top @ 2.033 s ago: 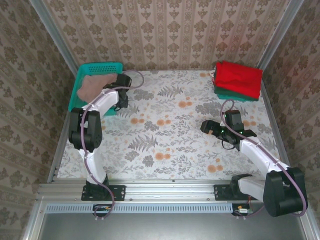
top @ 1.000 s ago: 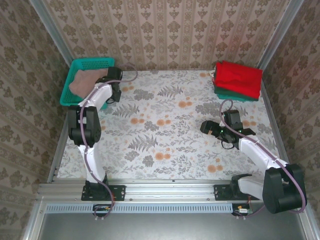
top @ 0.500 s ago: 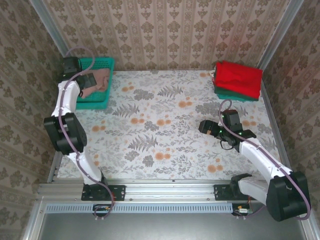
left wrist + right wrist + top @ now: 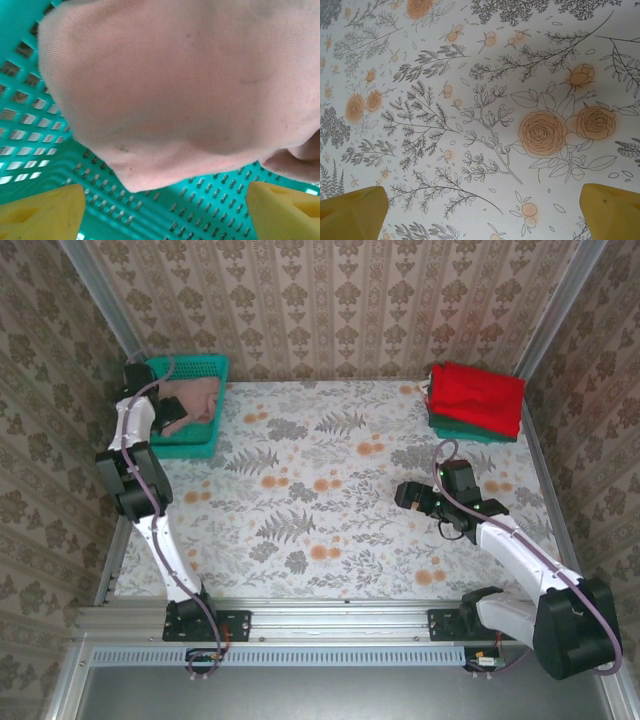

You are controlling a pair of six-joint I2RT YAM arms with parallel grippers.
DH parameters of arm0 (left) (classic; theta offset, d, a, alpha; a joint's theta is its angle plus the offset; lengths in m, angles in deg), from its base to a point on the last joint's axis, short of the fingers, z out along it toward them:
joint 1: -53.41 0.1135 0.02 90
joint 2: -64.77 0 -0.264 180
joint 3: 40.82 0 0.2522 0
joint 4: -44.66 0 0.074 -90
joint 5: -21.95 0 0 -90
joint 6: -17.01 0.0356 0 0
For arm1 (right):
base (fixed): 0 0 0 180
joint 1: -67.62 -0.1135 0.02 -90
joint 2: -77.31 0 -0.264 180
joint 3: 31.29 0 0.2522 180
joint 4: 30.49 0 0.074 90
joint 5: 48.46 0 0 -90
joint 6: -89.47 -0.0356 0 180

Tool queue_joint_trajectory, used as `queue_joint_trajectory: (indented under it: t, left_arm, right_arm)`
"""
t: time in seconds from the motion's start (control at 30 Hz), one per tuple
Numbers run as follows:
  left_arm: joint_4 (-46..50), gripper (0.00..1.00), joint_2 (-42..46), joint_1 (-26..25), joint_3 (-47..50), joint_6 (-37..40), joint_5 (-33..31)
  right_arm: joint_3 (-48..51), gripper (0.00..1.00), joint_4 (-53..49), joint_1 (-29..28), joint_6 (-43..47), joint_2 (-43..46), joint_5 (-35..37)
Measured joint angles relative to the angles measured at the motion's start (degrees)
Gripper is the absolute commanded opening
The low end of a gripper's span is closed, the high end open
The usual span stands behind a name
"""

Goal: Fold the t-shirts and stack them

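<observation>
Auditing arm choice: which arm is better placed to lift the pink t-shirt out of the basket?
Left. The left gripper hangs open directly over the pink t-shirt in the teal basket. The right gripper is open above the table, on the opposite side from the basket.

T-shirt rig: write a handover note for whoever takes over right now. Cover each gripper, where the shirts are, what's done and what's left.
Left gripper: open, fingers spread just above the basket floor beside the pink tee, holding nothing.
Right gripper: open, above the bare flowered table, holding nothing.
Shirts: pink tee lies bunched in the teal basket at the far left. Red tee sits folded on the dark green tee at the far right corner.
Done: red and green folded and stacked.
Left: take the pink tee out, fold it, add it to the stack.
</observation>
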Motion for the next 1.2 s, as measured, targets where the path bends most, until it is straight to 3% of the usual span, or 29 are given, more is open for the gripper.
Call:
queue_joint_trajectory:
  t: [0.13, 0.7, 1.0, 1.2]
  left_arm:
    - [-3.0, 0.71, -2.0, 0.0, 0.1, -4.1, 3.5]
    - [-10.8, 0.01, -3.9, -0.1, 2.6, -9.9, 11.2]
    - [-12.3, 0.0, 10.8, -2.1, 6.1, -9.5, 13.9]
    - [-14.8, 0.0, 23.5, -9.5, -0.5, -4.1, 14.1]
  right_arm:
    - [0.0, 1.0, 0.2, -0.3, 0.8, -0.1, -0.2]
    - [0.0, 1.0, 0.0, -0.4, 1.9, 0.3, -0.2]
    - [-0.1, 1.0, -1.0, -0.7, 1.8, 1.7, -0.2]
    - [-0.2, 1.0, -1.1, -1.2, 1.6, 3.9, -1.0]
